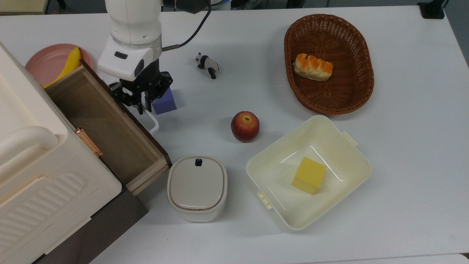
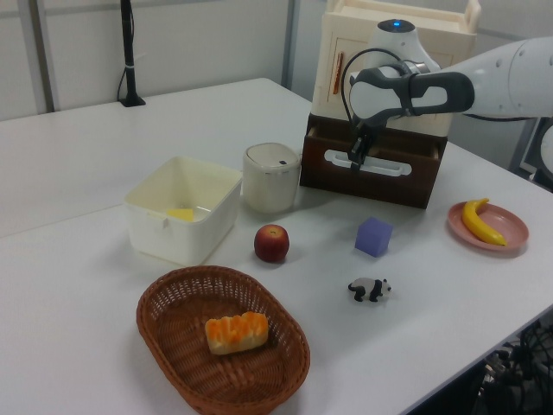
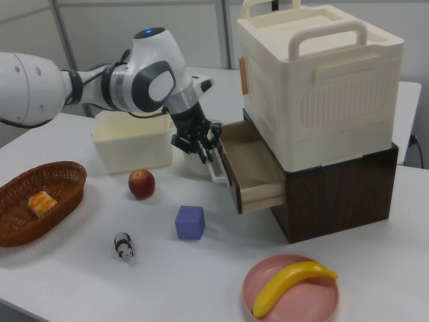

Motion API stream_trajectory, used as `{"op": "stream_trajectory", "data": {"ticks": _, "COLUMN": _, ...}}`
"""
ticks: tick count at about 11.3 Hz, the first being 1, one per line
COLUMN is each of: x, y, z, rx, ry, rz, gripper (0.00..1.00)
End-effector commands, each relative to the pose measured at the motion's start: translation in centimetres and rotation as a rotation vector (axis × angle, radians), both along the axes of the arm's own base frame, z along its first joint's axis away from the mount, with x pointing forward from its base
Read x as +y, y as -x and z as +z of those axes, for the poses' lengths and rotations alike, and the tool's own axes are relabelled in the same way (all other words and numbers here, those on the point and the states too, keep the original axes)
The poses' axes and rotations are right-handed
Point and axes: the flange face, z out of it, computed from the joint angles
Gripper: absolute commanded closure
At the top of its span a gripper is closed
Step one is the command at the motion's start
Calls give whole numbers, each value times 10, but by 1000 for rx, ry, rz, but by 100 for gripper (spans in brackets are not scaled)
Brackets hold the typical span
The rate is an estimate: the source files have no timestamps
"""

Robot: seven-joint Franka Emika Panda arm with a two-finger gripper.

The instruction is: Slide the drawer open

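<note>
The gripper [image 1: 143, 108] is clamped on the white handle [image 1: 152, 123] of the drawer [image 1: 106, 124], which stands pulled out at the top view's nine o'clock, its wooden inside bare. The cream tub [image 1: 340, 154] at four o'clock holds a yellow block [image 1: 309, 175]; the wicker basket [image 1: 351, 91] at one o'clock holds a bread roll [image 1: 312, 67].

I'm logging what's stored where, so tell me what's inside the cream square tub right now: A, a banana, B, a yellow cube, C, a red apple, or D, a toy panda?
B: a yellow cube lies on the floor of the cream square tub, while the apple sits on the table beside it.
</note>
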Motion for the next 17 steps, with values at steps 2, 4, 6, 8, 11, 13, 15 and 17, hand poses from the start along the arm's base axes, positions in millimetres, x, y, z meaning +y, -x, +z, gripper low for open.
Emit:
{"op": "stream_trajectory", "data": {"ticks": 2, "x": 28, "y": 26, "z": 8, "rx": 71, "ry": -34, "rz": -7, "gripper": 95}}
{"op": "stream_trajectory", "data": {"ticks": 4, "x": 27, "y": 25, "z": 7, "rx": 73, "ry": -34, "rz": -7, "gripper": 95}}
{"op": "stream_trajectory", "data": {"ticks": 6, "x": 29, "y": 26, "z": 1, "rx": 85, "ry": -35, "rz": -5, "gripper": 94}}
{"op": "stream_trajectory", "data": {"ticks": 8, "x": 30, "y": 26, "z": -3, "rx": 92, "ry": -35, "rz": -3, "gripper": 93}}
{"op": "stream_trajectory", "data": {"ticks": 11, "x": 36, "y": 25, "z": -5, "rx": 97, "ry": -37, "rz": 2, "gripper": 76}}
{"op": "stream_trajectory", "data": {"ticks": 13, "x": 35, "y": 25, "z": -4, "rx": 96, "ry": -36, "rz": 2, "gripper": 30}}
{"op": "stream_trajectory", "data": {"ticks": 15, "x": 35, "y": 27, "z": -2, "rx": 117, "ry": -35, "rz": -1, "gripper": 0}}
{"op": "stream_trajectory", "data": {"ticks": 17, "x": 42, "y": 29, "z": 1, "rx": 140, "ry": -37, "rz": 5, "gripper": 0}}
